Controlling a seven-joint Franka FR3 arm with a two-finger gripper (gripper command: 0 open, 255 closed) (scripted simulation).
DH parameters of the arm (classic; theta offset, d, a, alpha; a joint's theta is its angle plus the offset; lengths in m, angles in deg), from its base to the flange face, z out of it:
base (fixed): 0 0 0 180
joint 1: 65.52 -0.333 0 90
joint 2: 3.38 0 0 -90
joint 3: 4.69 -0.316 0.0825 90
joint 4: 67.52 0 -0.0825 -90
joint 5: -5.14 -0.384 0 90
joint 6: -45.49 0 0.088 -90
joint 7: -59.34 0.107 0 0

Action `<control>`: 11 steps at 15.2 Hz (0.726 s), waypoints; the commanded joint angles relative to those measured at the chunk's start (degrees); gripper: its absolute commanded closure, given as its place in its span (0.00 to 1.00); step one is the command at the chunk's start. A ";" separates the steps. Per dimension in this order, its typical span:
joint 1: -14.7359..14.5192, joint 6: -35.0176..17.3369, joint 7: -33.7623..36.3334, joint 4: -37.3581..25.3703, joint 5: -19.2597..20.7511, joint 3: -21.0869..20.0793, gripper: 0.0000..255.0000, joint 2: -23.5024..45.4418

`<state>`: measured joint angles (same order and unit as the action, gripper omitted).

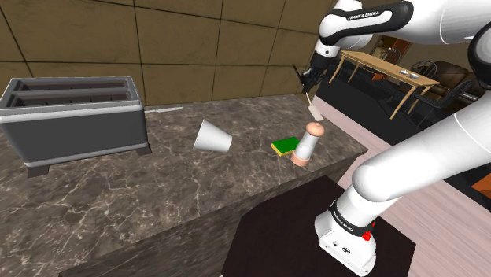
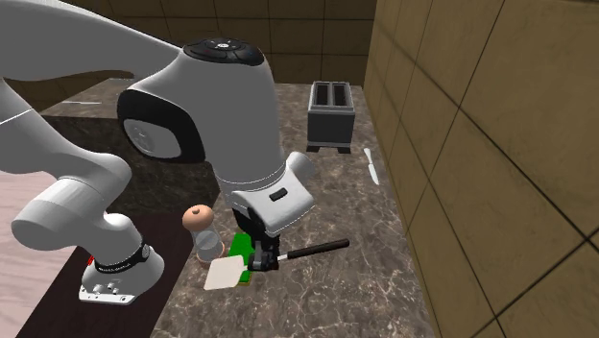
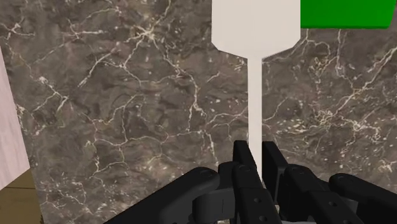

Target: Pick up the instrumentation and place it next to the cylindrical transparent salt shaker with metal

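Shoulder cam is sitting beside the stand (image 1: 311,236), looking down across the counter (image 1: 157,197), toaster (image 1: 75,118) close at its left. Second exterior cam is hanging high behind the arm (image 2: 221,115), facing along the counter toward the toaster, far off at the other end. Wrist cam is pointing straight down, close on the counter, well apart from the toaster. Both exterior views are sharing toaster, sponge (image 1: 285,146), shaker (image 1: 305,145); wrist is sharing sponge corner and spatula (image 3: 254,38).

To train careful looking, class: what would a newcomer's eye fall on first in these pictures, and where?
The black gripper stands out first, shut on a spatula with a white blade, held above the dark marble counter. Next comes the grey toaster at the shoulder view's left, then the shaker near the counter's edge beside a green sponge.
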<state>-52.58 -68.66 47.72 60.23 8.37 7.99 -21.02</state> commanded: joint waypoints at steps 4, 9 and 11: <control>0.05 -4.10 -0.14 3.28 -0.02 0.25 1.00 0.80; 0.05 -8.11 -0.33 6.07 -0.15 0.51 1.00 2.03; 0.05 -9.73 -0.43 7.11 -0.22 0.62 1.00 2.62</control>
<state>-52.46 -77.53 47.14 66.75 8.20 8.68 -18.65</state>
